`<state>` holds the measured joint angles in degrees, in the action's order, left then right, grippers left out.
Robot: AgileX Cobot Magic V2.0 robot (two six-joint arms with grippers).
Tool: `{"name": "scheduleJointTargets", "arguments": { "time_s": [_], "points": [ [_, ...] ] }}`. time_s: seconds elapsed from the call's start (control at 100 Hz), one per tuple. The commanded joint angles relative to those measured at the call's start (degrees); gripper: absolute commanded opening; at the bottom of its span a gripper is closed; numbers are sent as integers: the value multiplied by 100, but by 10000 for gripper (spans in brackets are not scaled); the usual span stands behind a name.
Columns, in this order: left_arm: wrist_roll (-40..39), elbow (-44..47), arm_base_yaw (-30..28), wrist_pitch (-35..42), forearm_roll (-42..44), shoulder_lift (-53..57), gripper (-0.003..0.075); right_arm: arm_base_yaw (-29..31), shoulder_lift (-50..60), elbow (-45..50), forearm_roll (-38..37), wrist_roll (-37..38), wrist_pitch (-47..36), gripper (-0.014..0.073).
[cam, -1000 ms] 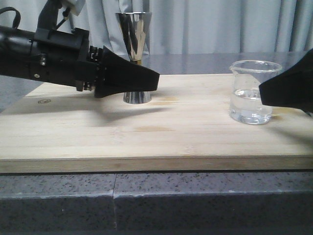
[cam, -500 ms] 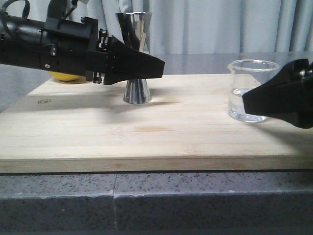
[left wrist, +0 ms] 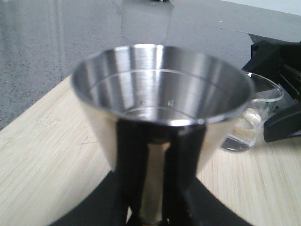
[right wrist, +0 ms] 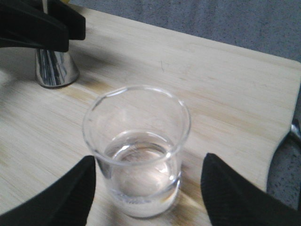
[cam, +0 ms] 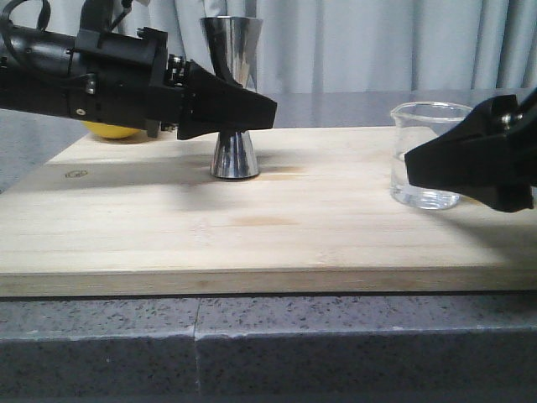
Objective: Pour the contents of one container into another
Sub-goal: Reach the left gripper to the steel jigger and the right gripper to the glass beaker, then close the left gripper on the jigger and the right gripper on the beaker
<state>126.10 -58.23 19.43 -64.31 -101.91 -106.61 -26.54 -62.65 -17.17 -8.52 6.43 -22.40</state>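
The jigger's [cam: 232, 99] waist is held by the left gripper [cam: 252, 111]; its fingers pinch it. The beaker [cam: 428, 155] is partly covered, between the right gripper's [right wrist: 146, 188] spread fingers.

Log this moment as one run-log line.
left gripper: jaws at jigger waist, gripping | right gripper: open around beaker, no contact | beaker: liquid inside, on board | pour: not started

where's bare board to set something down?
Free: the wooden board along its near edge, and the stretch between jigger and beaker. Crowded: left gripper at the jigger's waist, right gripper flanking the beaker.
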Motion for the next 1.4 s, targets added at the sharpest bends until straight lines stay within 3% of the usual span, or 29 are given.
{"name": "scheduleJointTargets", "arguments": {
  "time_s": [0.0,0.25,0.9,1.14,1.39],
  "points": [
    [13,-141,50,-371,-406,215,-19,-9,37,-136,-79,-11,-540,437],
    [13,-141,50,-381,-406,215,-19,-9,-67,-136,-79,-11,-703,437],
    [13,-150,50,-917,-406,215,-19,-9,-1139,-136,-192,-11,-2210,433],
    [3,-185,50,-917,-406,215,-19,-9,-1139,-136,-258,-11,-2339,268],
    [-656,-560,50,-917,-406,226,-19,-9,-1139,-136,-342,-11,-2792,236]
  ]
}}
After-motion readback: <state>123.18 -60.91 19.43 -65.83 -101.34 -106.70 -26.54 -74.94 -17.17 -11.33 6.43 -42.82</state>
